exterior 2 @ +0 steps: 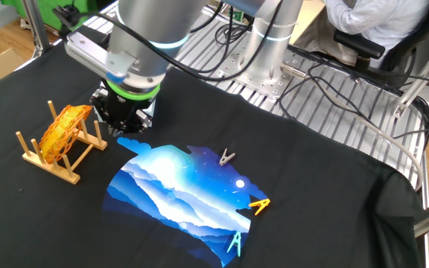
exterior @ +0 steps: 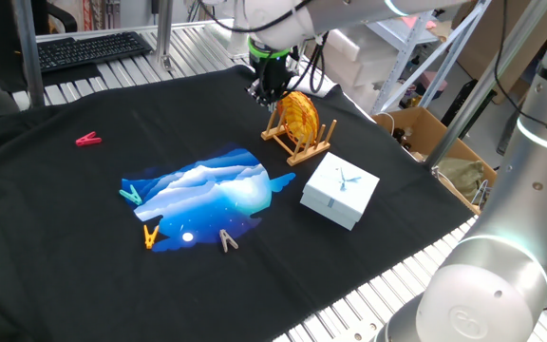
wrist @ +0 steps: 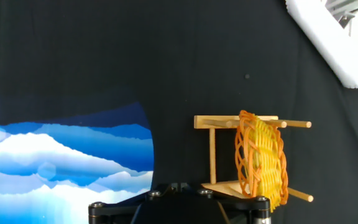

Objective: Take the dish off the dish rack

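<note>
The dish point(exterior: 301, 116) is standing on edge between the pegs of the dish rack point(exterior: 295, 141), which is sitting on the black cloth over the tabletop point(exterior: 112, 66). In one fixed view the rack is lying at about one o'clock from the blue printed patch point(exterior: 212, 195), with the white box point(exterior: 340, 190) just beside it at five o'clock. The gripper point(exterior: 269, 87) is hovering low, close to the rack at its eleven o'clock in that view; in the other fixed view the gripper point(exterior 2: 122, 117) is sitting at the rack's two o'clock, near the dish point(exterior 2: 62, 131) but apart from it. The fingers are not showing clearly in any view, so I cannot tell whether the gripper is open or closed; nothing appears to be held in it.

Judging by this, the approach step is in hand and the grasp is not yet made. In the hand view the dish point(wrist: 261, 160) is lying off to the right of centre, at about four o'clock, with the dish rack point(wrist: 219, 155) behind it. The next move is calling for open fingers and a shift sideways to centre the woven rim between the fingers, then closing on the upper edge and lifting straight up, so the pegs are not catching the weave and the light rack is not coming along
</note>
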You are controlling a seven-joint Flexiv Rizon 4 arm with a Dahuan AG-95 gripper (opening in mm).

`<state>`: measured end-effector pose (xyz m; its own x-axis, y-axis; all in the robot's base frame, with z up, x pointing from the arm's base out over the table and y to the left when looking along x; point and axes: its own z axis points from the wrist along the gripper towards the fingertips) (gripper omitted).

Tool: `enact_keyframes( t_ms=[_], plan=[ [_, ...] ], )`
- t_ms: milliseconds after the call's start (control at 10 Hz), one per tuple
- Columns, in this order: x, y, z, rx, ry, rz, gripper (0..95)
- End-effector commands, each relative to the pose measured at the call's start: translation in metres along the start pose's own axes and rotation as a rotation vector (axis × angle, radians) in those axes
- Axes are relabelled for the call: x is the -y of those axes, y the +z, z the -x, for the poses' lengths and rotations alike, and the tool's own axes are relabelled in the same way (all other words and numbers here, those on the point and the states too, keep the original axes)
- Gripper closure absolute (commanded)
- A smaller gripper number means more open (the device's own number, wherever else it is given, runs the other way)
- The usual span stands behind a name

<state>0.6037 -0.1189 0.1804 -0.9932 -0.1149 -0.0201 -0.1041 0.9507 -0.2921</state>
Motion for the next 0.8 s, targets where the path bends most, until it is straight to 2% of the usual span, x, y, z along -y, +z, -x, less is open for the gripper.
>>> enact_keyframes(
  t_ms=[100, 400, 500, 600, 800],
  plan=[
    [0.0002, 0.0009, 0.0010, -0.001, 0.000, -0.051, 95.0],
    [0.0002, 0.0009, 0.0010, 0.001, 0.035, -0.114, 38.0],
    [0.0002, 0.0009, 0.0010, 0.001, 0.031, -0.132, 38.0],
    [0.0003, 0.0013, 0.0015, 0.011, 0.024, -0.162, 19.0],
    [0.0026, 0.0046, 0.0061, 0.030, 0.020, -0.189, 19.0]
  ],
)
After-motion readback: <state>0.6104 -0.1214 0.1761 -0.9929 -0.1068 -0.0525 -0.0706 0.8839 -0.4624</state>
